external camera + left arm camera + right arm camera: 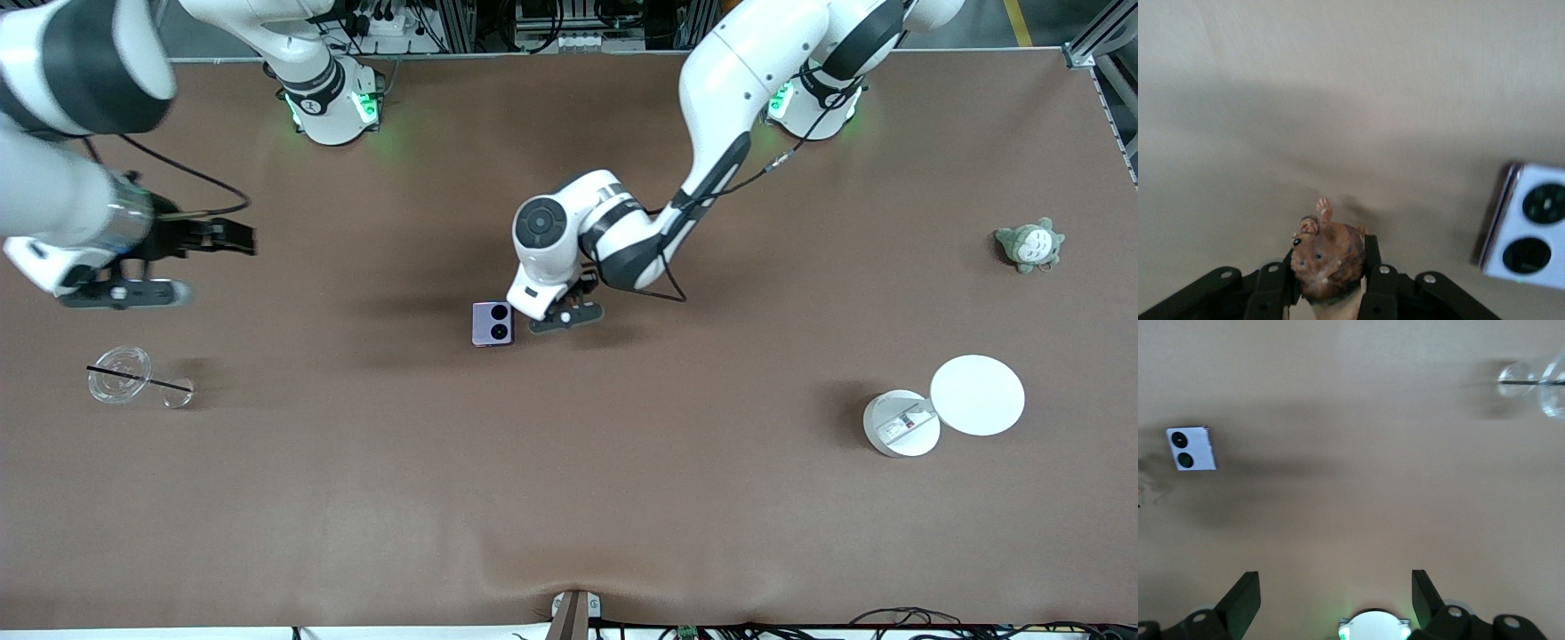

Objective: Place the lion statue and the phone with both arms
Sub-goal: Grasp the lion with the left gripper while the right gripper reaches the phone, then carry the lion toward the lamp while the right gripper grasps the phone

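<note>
The lion statue (1328, 260), a small reddish-brown figurine, sits clamped between the black fingers of my left gripper (1330, 267). In the front view the left gripper (569, 308) is low over the middle of the table, right beside the phone (492, 323), and the statue is hidden under the hand. The phone is a square pale-lavender flip phone lying flat with its two black lenses up; it also shows in the left wrist view (1531, 227) and the right wrist view (1193, 448). My right gripper (222, 236) is open and empty, up in the air at the right arm's end of the table (1335, 600).
A clear glass piece with a black straw (124, 378) lies at the right arm's end, also in the right wrist view (1538, 383). A grey-green plush (1029, 244), a white round container (901, 425) and its lid (977, 395) lie toward the left arm's end.
</note>
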